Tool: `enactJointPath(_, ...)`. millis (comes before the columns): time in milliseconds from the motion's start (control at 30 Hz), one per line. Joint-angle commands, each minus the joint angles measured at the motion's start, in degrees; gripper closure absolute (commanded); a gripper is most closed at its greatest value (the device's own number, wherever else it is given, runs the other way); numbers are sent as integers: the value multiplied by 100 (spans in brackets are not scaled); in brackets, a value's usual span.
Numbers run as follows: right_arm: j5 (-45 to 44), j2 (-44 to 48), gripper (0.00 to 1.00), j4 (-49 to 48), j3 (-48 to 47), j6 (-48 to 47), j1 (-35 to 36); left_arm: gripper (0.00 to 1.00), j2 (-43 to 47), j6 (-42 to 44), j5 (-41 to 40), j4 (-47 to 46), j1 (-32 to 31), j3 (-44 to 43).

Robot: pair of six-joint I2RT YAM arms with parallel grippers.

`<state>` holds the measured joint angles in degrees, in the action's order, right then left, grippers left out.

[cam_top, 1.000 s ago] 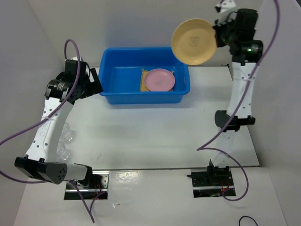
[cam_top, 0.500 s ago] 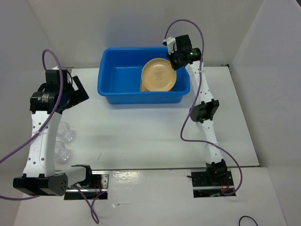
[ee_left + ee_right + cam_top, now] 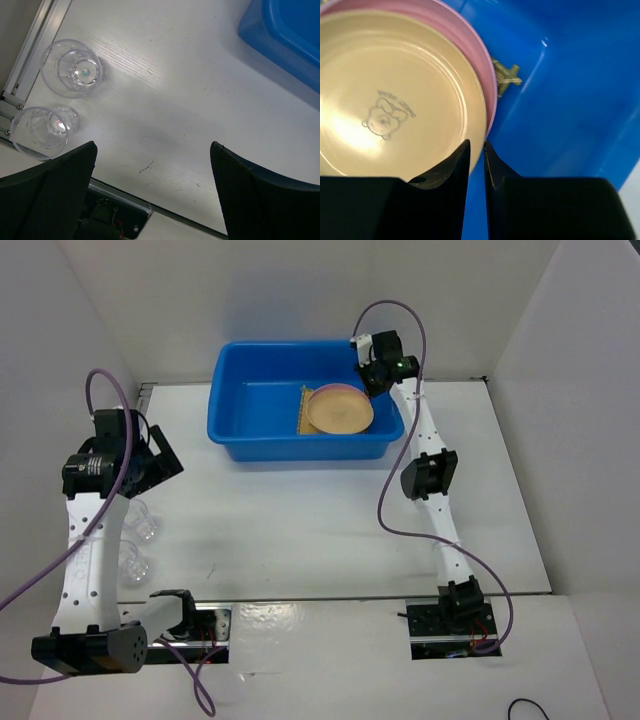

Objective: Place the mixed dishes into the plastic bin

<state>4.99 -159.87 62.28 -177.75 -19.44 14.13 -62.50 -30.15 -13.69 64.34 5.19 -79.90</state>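
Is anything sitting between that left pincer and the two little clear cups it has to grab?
Nothing visible does. The left pincer hangs open over the bare table. The two clear cups stand side by side off to one side of it, with only open tabletop between.

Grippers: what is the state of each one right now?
Left gripper: open, holding nothing.
Right gripper: closed on the rim of the tan-orange plate.

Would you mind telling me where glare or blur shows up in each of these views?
Top external: bright sheen on the table's near edge. Left wrist: clear cups sharp, its fingers dark and soft. Right wrist: hotspot on the tan plate, fingers black silhouettes.
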Motion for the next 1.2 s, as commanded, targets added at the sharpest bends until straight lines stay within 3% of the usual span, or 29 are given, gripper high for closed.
enactJointPath(0,-103,18,78,-515,-181,55,-191,0,45,18,-125,-35,79,44)
enactJointPath(100,-165,18,75,-586,-181,107,-191,0,-8,18,-177,-88,79,44)
enactJointPath(167,-236,70,59,-656,-181,107,-191,0,-122,18,-178,-149,79,44)
enactJointPath(233,-306,193,43,-578,-181,169,-191,12,-192,71,-239,-149,131,-8)
enactJointPath(300,-176,508,36,-236,-181,169,-191,26,-332,124,-309,-149,192,-79)
enactJointPath(333,-52,640,29,-43,-181,238,-191,26,-333,124,-396,-149,193,-131)
enactJointPath(433,745,1220,25,985,-42,178,-139,26,-552,-7,-729,-45,333,-131)
enactJointPath(500,1081,2033,25,1215,712,3,-139,25,-806,-157,-793,8,465,-131)
enactJointPath(600,1398,2880,25,1216,2817,-51,-139,20,-1245,-158,-626,-97,596,88)
enactJointPath(733,1190,4319,28,526,5000,-139,-191,17,-1739,-290,-626,-412,711,387)
enactJointPath(833,434,5225,29,-301,6706,-51,-244,17,-1932,-114,-503,-764,825,581)
enactJointPath(1000,-1732,6466,39,-1577,9208,151,-113,18,-2056,123,-669,-1229,878,748)
enactJointPath(1167,-3240,7784,43,-2465,10881,151,485,25,-2328,299,-722,-1476,1080,862)
